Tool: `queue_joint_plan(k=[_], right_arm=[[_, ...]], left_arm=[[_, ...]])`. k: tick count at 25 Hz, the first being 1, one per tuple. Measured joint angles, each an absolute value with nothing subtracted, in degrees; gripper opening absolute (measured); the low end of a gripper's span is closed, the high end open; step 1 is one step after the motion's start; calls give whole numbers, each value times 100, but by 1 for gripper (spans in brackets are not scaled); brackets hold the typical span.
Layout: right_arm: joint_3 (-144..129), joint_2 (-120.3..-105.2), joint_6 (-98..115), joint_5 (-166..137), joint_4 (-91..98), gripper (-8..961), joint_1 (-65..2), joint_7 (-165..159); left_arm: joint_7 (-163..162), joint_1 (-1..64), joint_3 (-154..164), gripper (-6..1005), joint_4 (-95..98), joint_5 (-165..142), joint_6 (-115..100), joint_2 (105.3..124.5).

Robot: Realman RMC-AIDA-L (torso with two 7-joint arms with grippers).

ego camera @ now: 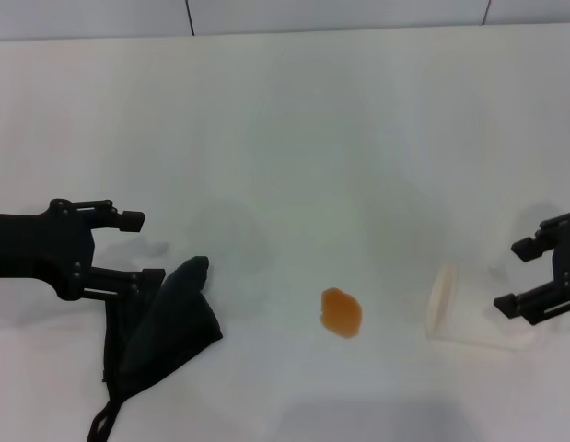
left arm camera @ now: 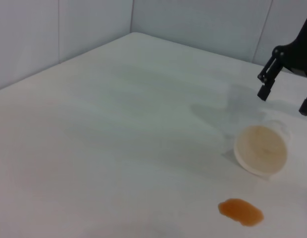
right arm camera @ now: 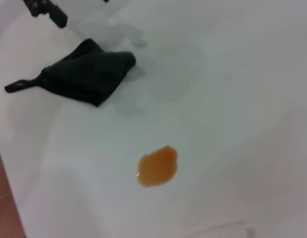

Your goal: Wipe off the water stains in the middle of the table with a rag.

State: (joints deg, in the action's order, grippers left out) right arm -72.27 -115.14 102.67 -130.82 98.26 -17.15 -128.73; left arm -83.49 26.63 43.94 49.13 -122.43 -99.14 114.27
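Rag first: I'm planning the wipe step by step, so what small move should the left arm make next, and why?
Probably lower the left gripper onto the rag and shut the fingers on it. Its fingers stand open just above the cloth, which lies loose on the table, and the orange-brown water stains sit unwiped beside the tipped paper cup. The right gripper is open near the cup.

On the white counter (right arm camera: 232,74) lies an orange-brown blot (right arm camera: 157,166) — well apart from the crumpled black rag (right arm camera: 86,75), whose loop (right arm camera: 17,86) points away from it.
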Motion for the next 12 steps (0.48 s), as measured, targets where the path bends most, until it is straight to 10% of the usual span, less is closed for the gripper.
queue_joint_plan(k=[12], right_arm=[[-7742, -11521, 9978, -13345, 9566, 767, -1766, -12942]], left_arm=[[-8358, 2677, 4392, 886, 4913, -12242, -9914, 11443]])
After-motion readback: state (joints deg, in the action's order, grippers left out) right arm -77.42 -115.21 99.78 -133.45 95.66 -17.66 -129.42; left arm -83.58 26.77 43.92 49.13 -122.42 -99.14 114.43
